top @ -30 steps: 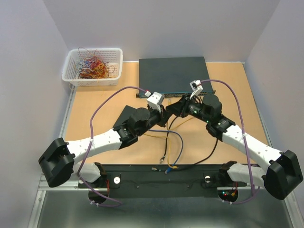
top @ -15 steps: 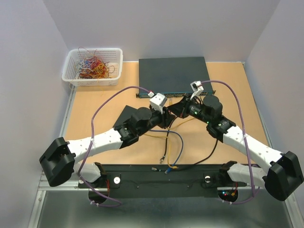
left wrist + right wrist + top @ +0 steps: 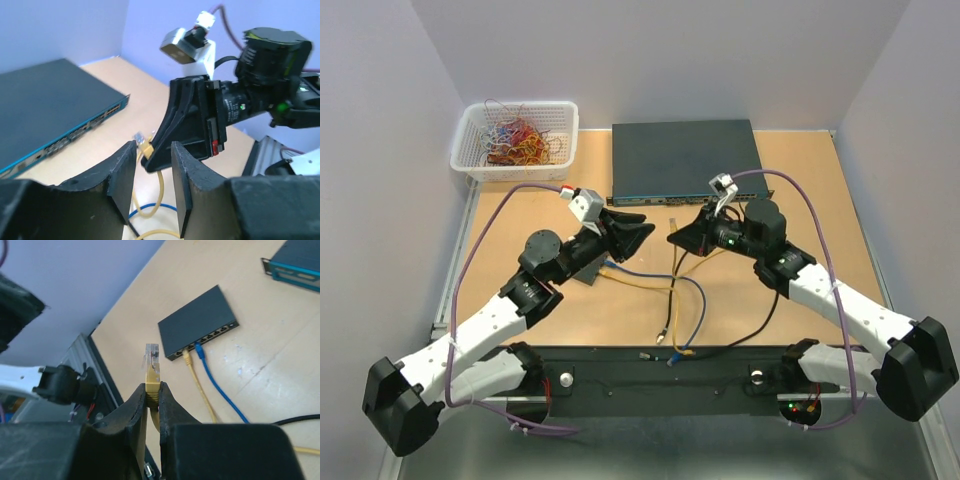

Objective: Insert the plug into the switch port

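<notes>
The counter point(image 3: 790, 160) carries 1 white basket point(image 3: 470, 165) at far left, 1 large rack switch point(image 3: 685, 155) at far middle and 1 small black box point(image 3: 197, 322). 2 cables are plugged into that box: 1 yellow cable point(image 3: 197, 380) and 1 blue cable point(image 3: 217, 385). 1 black cable point(image 3: 767, 315) lies near right. 1 clear plug point(image 3: 152, 356) is unplugged.

The plug point(image 3: 151, 356), clear-tipped with a yellow boot, is standing upright at mid-frame in the right wrist view, unplugged. The switch point(image 3: 197, 322), flat and black, is lying upper right, its port row point(image 3: 217, 334) facing lower right.
</notes>
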### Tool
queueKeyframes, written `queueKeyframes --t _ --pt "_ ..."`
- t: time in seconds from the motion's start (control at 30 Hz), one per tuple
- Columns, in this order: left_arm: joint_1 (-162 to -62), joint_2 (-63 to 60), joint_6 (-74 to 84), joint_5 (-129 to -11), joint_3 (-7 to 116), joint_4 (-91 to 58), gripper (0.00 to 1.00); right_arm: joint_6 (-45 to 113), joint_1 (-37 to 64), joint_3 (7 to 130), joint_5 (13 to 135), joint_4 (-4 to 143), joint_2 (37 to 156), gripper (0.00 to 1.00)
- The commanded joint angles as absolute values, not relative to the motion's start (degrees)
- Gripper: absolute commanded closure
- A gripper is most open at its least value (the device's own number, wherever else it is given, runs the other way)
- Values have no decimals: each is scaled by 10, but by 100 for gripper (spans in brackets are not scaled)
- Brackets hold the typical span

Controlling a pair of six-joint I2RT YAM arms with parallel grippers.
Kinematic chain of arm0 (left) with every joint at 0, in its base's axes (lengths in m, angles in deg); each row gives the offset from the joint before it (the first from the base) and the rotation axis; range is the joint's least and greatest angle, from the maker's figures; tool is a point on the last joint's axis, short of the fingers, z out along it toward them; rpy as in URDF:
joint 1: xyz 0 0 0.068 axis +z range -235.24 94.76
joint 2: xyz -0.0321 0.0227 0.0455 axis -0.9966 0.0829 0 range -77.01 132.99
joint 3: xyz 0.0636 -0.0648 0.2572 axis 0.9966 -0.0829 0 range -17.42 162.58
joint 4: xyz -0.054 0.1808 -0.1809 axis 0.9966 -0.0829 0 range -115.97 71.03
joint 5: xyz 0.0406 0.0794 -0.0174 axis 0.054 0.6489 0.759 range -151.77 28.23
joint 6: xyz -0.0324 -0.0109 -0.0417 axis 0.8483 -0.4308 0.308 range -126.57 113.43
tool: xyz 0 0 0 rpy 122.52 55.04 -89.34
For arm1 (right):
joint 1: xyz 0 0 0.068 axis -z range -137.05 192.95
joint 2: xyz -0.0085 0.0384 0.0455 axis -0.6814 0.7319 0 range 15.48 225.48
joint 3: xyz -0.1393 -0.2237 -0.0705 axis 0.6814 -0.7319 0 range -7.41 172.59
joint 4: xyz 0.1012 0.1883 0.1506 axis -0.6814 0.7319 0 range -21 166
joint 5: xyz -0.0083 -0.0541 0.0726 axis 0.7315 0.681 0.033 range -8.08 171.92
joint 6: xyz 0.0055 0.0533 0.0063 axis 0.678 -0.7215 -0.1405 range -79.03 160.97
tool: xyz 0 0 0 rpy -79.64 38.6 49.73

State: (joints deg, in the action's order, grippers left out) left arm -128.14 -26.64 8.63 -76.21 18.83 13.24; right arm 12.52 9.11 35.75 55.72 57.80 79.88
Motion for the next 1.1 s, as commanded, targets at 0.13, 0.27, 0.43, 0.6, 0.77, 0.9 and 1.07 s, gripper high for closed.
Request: queueKeyframes --t 0.13,0.27,0.43,0.6,0.77,0.9,1.07 --pt "-1215 -216 198 -978 87 459 53 114 88 384 376 459 817 100" --pt "-1187 -173 266 -1025 46 591 51 106 88 386 362 436 833 100" --pt "-1184 -164 295 -1040 33 662 50 103 87 387 360 429 847 100" --pt "-1181 -151 305 -1040 36 673 48 90 88 383 349 403 861 100" --pt "-1179 -128 309 -1021 46 660 46 78 87 375 347 386 862 99" --pt "-1171 -112 312 -1002 48 658 44 75 87 372 346 377 861 100" --pt "-1160 -111 322 -996 49 659 41 72 87 367 341 374 859 100"
